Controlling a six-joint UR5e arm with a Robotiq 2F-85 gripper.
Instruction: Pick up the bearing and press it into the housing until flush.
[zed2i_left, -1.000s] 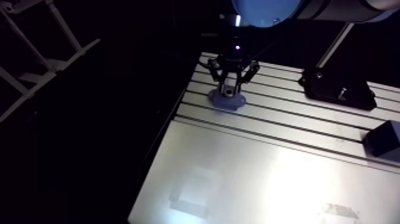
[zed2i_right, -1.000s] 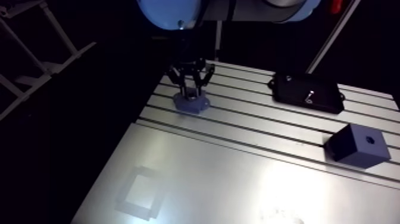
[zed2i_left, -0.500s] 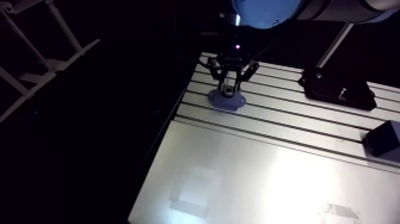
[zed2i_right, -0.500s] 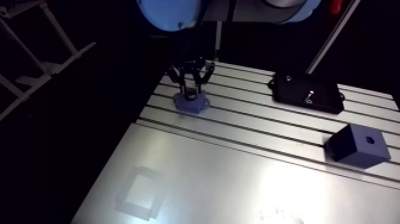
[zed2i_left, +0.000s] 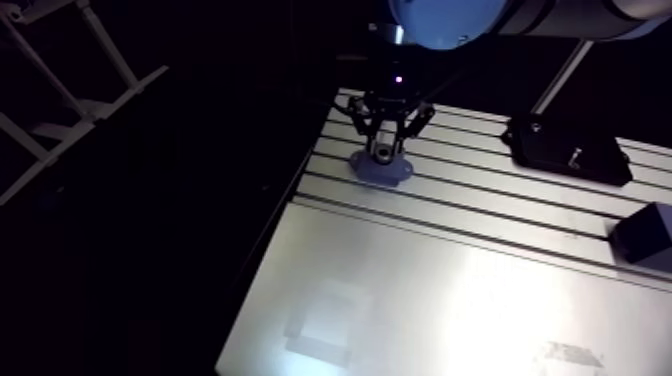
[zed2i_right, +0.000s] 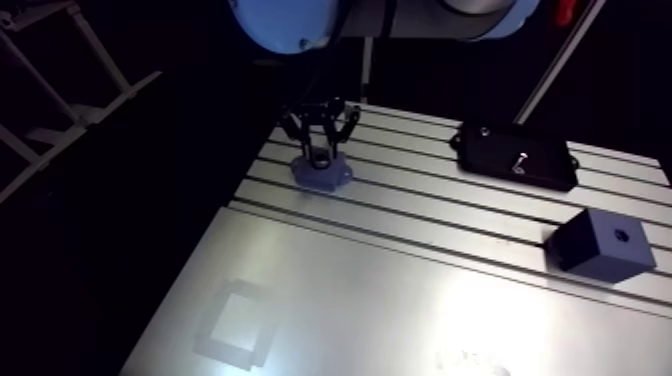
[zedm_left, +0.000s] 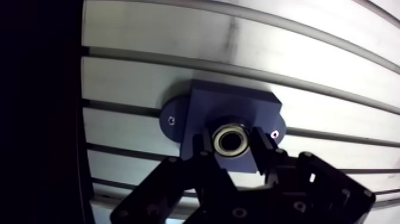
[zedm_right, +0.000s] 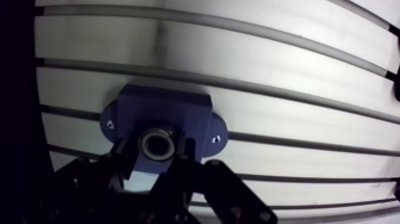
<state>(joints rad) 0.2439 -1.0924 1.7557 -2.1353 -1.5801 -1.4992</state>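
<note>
Silver ring-shaped metal bearing (zedm_left: 231, 140) sits squarely between the two black fingers in the wrist view, and the jaws are closed on it, one fingertip pressed to each side of its rim. Its open centre faces the camera. Directly under the bearing is the dark blue plastic housing (zedm_left: 232, 104), a squarish block on an oval base. The base has a rounded ear on either side of the block, and each ear carries a small bright screw hole. The bearing lines up with the middle of the block, but whether it has entered the bore or only rests above it cannot be told. The housing lies on the slotted aluminium worktop (zedm_left: 297, 65), across several of its long dark grooves and close to the edge where the metal ends in darkness.

In the arm view the jaws come down from the upper middle of the frame onto the housing (zed2i_left: 381, 170), which stands on the grooved part of the worktop near its far left corner. The bearing (zed2i_left: 383, 152) shows only as a small pale spot between the fingers. A flat black rectangular case (zed2i_right: 518, 155) lies at the upper right, well apart from the housing. A dark blue cube with a small hole in its top (zed2i_right: 600, 245) stands at the right, nearer the camera. The lower half of the frame is a smooth metal plate.
</note>
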